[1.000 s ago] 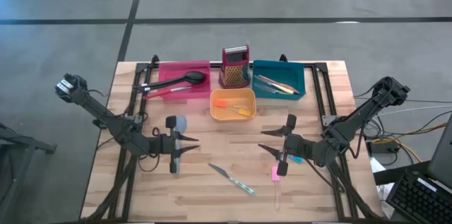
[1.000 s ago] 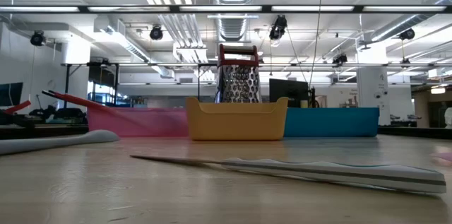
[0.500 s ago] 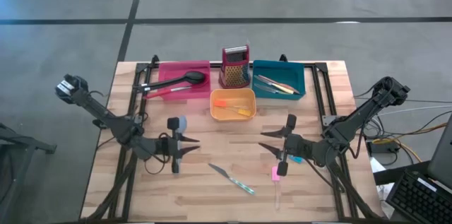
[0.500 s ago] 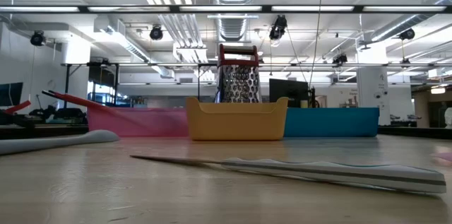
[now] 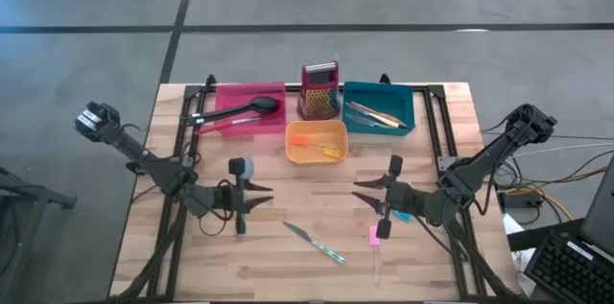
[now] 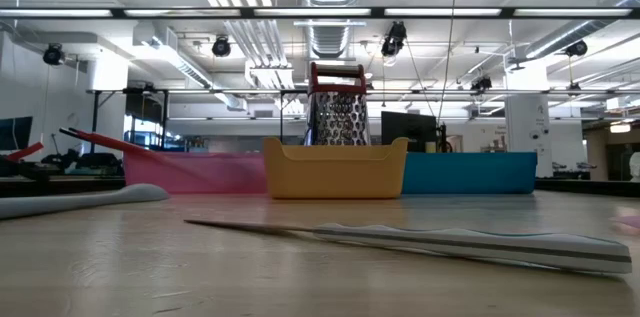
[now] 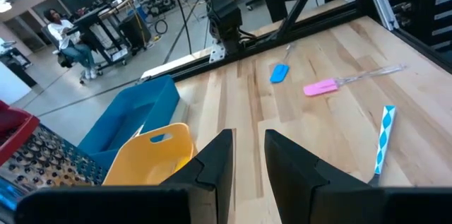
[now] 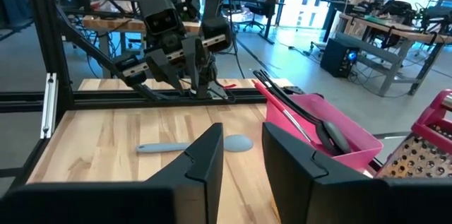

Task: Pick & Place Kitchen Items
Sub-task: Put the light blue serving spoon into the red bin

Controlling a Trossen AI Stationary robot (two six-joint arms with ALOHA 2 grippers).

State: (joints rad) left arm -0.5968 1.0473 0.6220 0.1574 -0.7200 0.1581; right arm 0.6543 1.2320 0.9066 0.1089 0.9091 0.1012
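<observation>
Loose kitchen items lie flat on the wooden table: a grey-blue spoon point(image 5: 237, 167), a knife with a teal-striped handle point(image 5: 315, 243), a pink spatula point(image 5: 373, 237) and a small blue piece point(image 5: 403, 216). My left gripper point(image 5: 261, 198) hovers at the left of the table's middle, over the spoon. It points toward the right edge, and its fingers point(image 7: 215, 164) stand a narrow gap apart on nothing. My right gripper point(image 5: 360, 191) hovers opposite, pointing left, above the pink and blue pieces. It is open and empty point(image 8: 242, 139).
At the far edge stand a pink tray point(image 5: 230, 98) holding a black spoon and a red utensil, a yellow tray point(image 5: 292, 141), a teal tray point(image 5: 408, 103) with slim utensils, and an upright red grater point(image 5: 319, 91). Bare wood lies between the grippers. A person point(image 7: 70, 37) sits beyond the table.
My left gripper has tipped slightly downward. Its dark arm now shows a little more at the top edge of the low view. The things on the table lie as before.
</observation>
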